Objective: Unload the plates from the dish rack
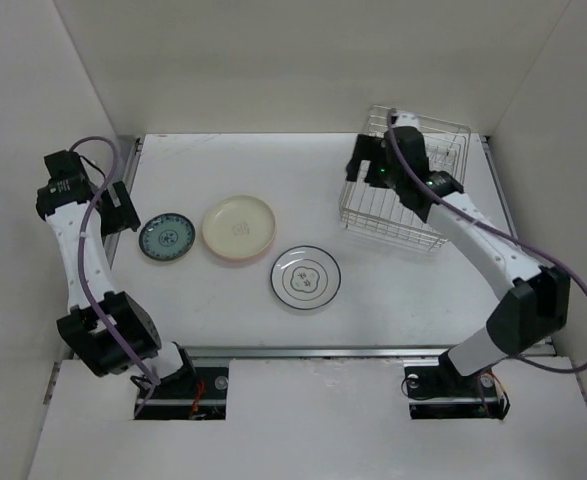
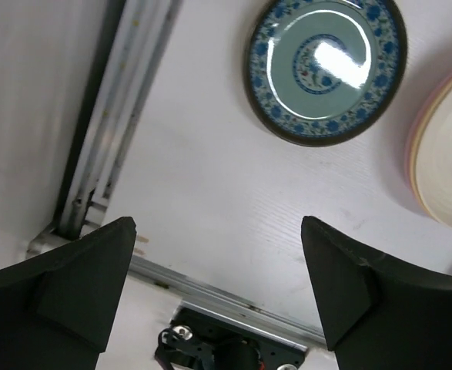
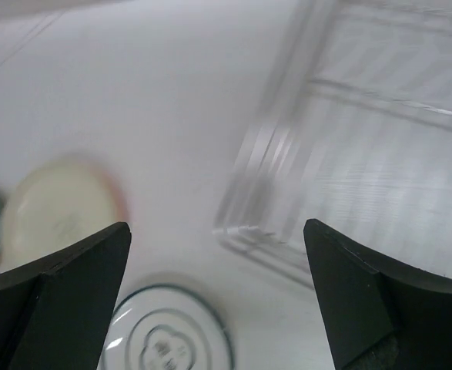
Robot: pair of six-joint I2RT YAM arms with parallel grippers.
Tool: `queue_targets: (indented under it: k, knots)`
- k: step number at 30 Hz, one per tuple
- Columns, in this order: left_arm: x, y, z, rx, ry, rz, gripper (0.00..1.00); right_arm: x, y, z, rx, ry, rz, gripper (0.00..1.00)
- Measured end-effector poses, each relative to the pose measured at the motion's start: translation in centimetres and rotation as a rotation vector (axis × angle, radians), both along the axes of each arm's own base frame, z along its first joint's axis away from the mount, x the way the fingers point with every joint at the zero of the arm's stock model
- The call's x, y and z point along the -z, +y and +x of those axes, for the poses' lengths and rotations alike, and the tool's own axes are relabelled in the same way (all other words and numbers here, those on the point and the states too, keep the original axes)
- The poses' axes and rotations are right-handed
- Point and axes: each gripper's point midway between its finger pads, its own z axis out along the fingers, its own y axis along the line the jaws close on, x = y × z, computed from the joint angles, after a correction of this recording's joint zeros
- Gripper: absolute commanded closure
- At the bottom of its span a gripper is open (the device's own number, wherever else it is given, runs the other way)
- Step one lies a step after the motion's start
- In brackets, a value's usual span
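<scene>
The silver wire dish rack (image 1: 408, 185) stands at the back right; I see no plates in it. Three dishes lie flat on the table: a small teal plate (image 1: 167, 237), a cream plate with a pink outside (image 1: 239, 228), and a white plate with a thin dark rim (image 1: 306, 276). My left gripper (image 1: 123, 212) is open and empty, left of the teal plate (image 2: 324, 69). My right gripper (image 1: 363, 165) is open and empty above the rack's left edge (image 3: 364, 131). The blurred right wrist view shows the white plate (image 3: 168, 339) and cream plate (image 3: 56, 208) below.
White walls close in the table on the left, back and right. A metal rail (image 2: 110, 131) runs along the table's left edge, and another (image 1: 313, 352) along the near edge. The pink-rimmed cream plate (image 2: 445, 162) lies just right of the teal one.
</scene>
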Motion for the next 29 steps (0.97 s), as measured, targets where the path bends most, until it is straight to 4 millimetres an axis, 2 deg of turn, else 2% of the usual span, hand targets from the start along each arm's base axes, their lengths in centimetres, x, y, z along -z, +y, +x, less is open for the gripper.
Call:
queue_targets:
  k: [2, 5, 7, 10, 14, 18, 29]
  knots:
    - [-0.9, 0.7, -0.8, -0.035, -0.012, 0.055, 0.11, -1.1, -6.2, 0.3, 0.256, -0.027, -0.084, 0.0]
    - [-1.0, 1.9, -1.8, -0.117, 0.003, 0.116, 0.09, -1.9, -13.0, -2.1, 0.555, -0.04, -0.187, 0.0]
    - [-0.8, 2.6, -2.7, -0.169, 0.019, 0.154, 0.06, -2.1, -16.1, -4.1, 0.711, -0.05, -0.227, 0.0]
    - [-1.1, 3.4, -4.0, -0.237, 0.003, 0.219, 0.0, -3.1, -19.6, -7.2, 0.864, -0.089, -0.251, 0.0]
    - [-3.3, 3.7, -5.6, -0.298, -0.081, 0.292, 0.0, -5.0, -21.9, -9.3, 0.972, -0.147, -0.236, 0.0]
    - [-5.5, 3.9, -6.3, -0.333, -0.168, 0.342, 0.0, -5.8, -22.8, -10.2, 1.018, -0.173, -0.222, 0.0]
    - [-4.4, 4.0, -6.6, -0.337, -0.139, 0.349, 0.0, -6.4, -23.4, -11.1, 1.033, -0.183, -0.21, 0.0]
